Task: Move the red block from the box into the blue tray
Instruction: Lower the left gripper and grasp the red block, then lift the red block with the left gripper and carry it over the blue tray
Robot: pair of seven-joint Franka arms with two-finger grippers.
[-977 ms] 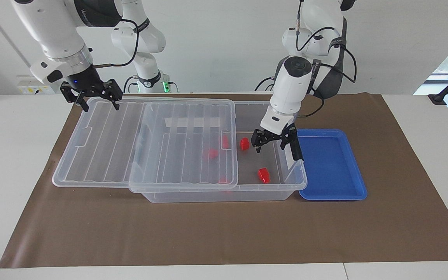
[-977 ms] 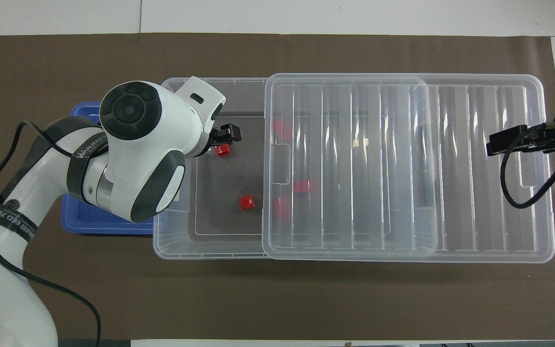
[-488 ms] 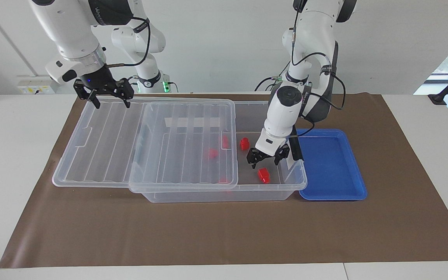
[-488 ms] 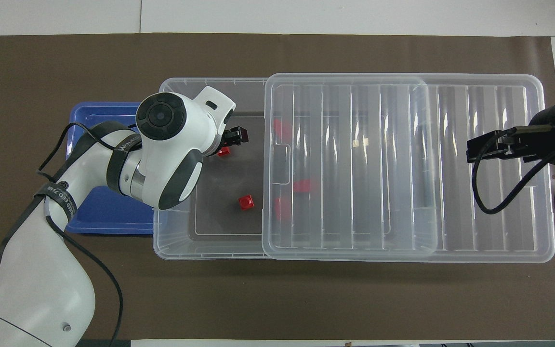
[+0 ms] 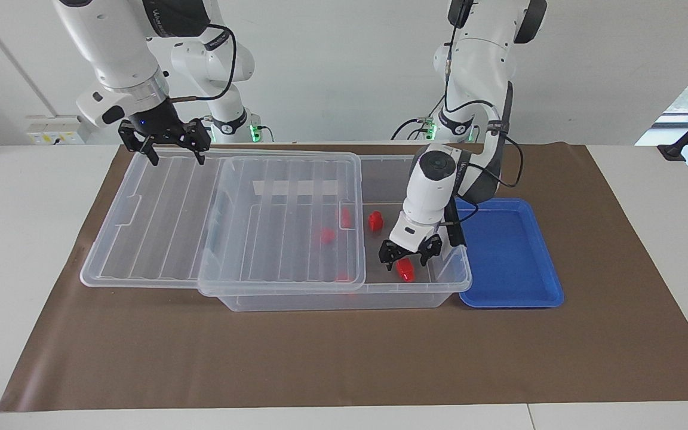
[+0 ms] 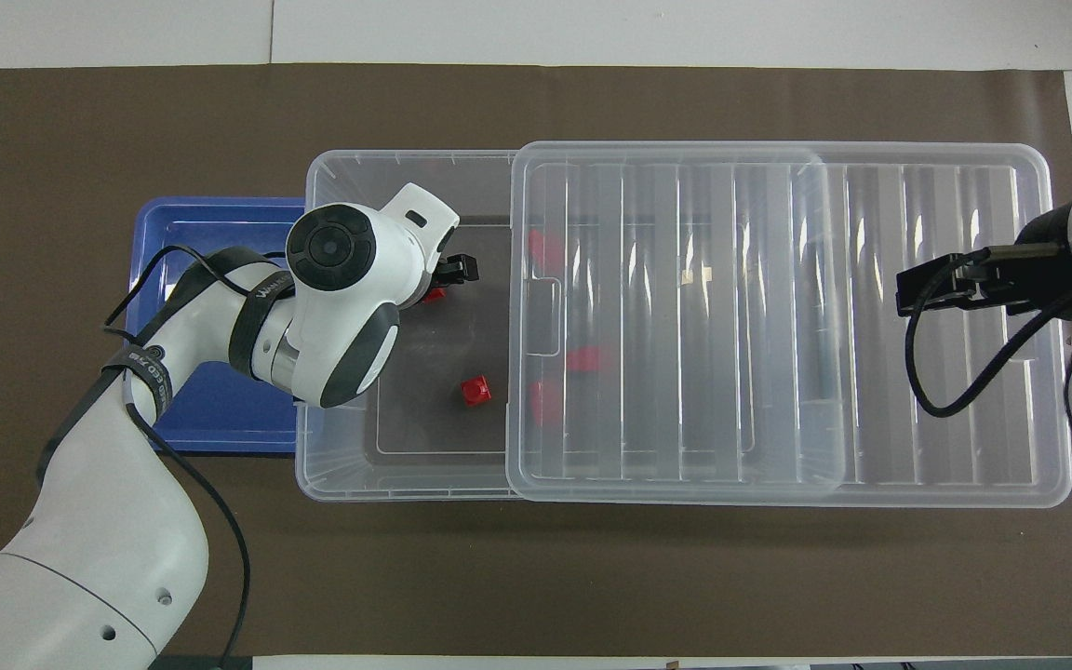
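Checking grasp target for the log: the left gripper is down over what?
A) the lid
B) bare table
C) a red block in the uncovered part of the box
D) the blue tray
C: the left gripper, jaws open, is down inside the box right over a red block; the blue tray beside it holds nothing.

Your left gripper (image 5: 405, 258) hangs low on a bent arm, wrist pointing down, fingers spread apart; your right gripper (image 5: 172, 147) waits raised, wrist pointing down, its fingers (image 5: 153, 156) also spread
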